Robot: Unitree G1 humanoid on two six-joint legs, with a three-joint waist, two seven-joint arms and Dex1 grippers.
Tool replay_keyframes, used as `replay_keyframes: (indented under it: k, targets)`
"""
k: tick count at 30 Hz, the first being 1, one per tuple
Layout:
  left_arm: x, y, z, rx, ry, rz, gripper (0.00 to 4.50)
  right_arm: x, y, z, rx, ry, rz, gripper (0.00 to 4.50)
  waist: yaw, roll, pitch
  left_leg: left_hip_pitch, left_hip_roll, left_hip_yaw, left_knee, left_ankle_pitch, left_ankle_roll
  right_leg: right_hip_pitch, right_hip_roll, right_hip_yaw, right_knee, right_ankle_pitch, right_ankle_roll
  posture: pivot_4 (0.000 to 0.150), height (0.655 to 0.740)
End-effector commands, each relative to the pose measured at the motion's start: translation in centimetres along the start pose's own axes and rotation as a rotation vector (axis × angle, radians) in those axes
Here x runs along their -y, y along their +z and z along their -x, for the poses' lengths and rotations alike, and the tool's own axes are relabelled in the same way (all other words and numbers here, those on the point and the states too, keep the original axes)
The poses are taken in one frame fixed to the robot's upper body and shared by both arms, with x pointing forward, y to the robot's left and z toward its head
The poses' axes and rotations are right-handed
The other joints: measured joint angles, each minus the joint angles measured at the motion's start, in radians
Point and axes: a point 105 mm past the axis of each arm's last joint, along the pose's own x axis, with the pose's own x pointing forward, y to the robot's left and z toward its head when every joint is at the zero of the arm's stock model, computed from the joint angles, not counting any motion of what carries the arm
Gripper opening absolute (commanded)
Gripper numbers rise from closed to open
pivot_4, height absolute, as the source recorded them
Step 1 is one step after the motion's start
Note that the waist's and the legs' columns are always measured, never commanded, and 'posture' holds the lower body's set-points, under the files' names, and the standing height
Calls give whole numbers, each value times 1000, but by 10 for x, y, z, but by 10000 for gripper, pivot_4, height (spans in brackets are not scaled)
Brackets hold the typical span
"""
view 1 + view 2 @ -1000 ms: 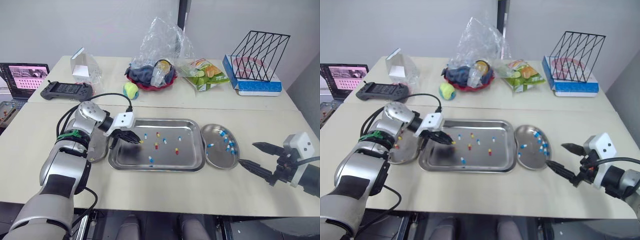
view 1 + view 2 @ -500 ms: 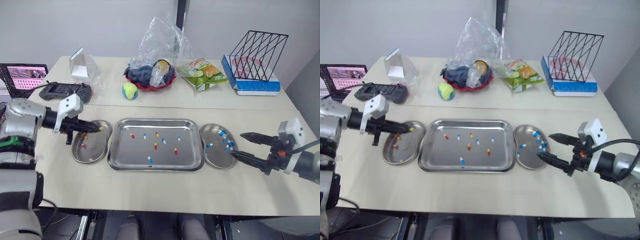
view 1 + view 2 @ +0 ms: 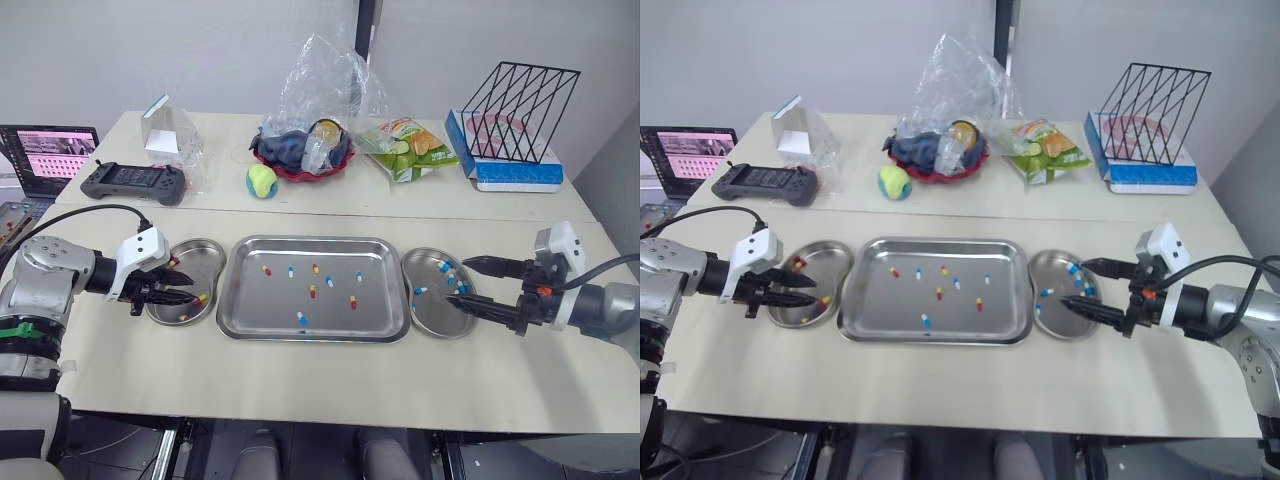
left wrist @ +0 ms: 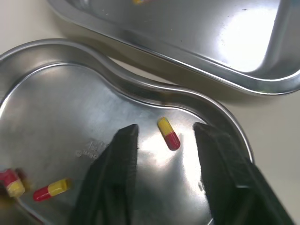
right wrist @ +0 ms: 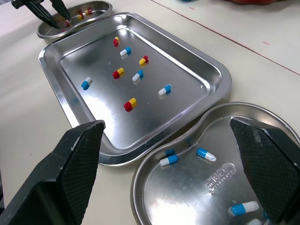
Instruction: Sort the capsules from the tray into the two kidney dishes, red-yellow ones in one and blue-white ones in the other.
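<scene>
Over the left kidney dish (image 3: pixel 205 246) your left claw (image 3: pixel 186 293) hangs fingers apart | red-yellow capsule (image 4: pixel 168 134) it hauled from the tray (image 3: pixel 310 337) now lies loose between them (drop done) | right claw (image 3: pixel 458 281), also spread, has slid over the blue-white dish (image 3: pixel 410 262) | both colours left in tray.

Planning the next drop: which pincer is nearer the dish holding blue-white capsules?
Right. The right pincer has its tips over the blue-white dish; the left pincer is beyond the tray, over the red-yellow dish.
</scene>
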Motion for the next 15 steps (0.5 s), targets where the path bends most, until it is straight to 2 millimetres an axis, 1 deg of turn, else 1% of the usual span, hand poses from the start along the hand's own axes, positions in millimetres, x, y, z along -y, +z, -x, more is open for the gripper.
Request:
replay_keyframes:
  k: [1,4,5,9,13,14,15]
  targets:
    - [-15,22,28,99,119,-2,33434,-1,9,1,10,11,43,45000,0,0,0,0,0,0,0,0,0,0,0,0,0,0,0,1500,7174]
    - [-21,24,48,160,191,36,43058,2,7,3,21,-12,41,45000,-1,0,0,0,0,0,0,0,0,0,0,0,0,0,0,1500,7174]
    - [-22,22,53,172,209,46,44867,4,8,4,29,-20,41,45000,-1,0,0,0,0,0,0,0,0,0,0,0,0,0,0,1500,7174]
    - [-20,17,67,234,257,86,44867,7,5,9,42,-36,32,45000,-2,0,0,0,0,0,0,0,0,0,0,0,0,0,0,1500,7174]
    - [-13,13,78,390,312,157,44867,14,0,12,72,-76,30,45000,-3,0,0,0,1,0,0,0,0,-1,0,0,1,0,0,1500,7174]
    - [-13,10,85,434,363,165,44867,20,-2,15,81,-109,32,45000,-3,0,0,0,1,0,0,0,0,-1,0,0,1,0,0,1500,7174]
    - [-13,2,95,455,423,191,44867,25,-5,19,80,-140,35,45000,-2,0,0,0,1,0,0,0,0,-1,0,0,1,0,0,1500,7174]
